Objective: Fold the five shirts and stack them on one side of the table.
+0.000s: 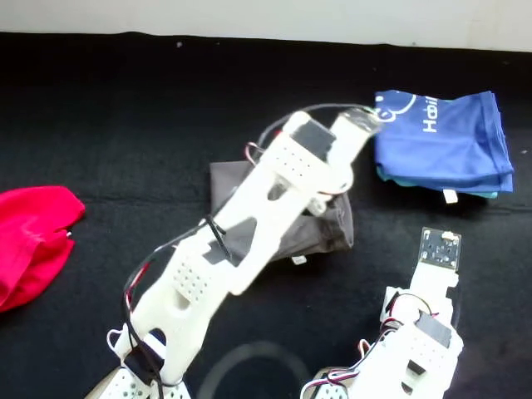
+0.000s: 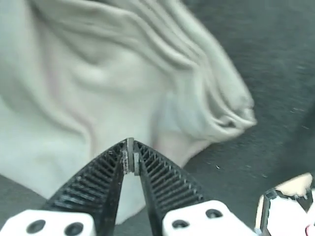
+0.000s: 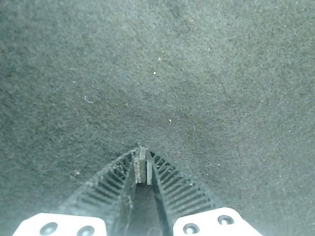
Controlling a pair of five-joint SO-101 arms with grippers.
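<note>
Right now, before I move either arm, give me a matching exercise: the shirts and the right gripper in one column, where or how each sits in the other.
1. red shirt
2. blue shirt
3. grey shirt
4. right gripper

A. in the middle, under the outstretched left arm
B. shut, above bare black cloth
C. folded, far right
D. crumpled, far left

Pairs: 1-D, 2-C, 3-A, 4-B.

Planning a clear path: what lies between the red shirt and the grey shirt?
In the high view, just bare black table cover lies between the red shirt and the grey shirt.
</note>
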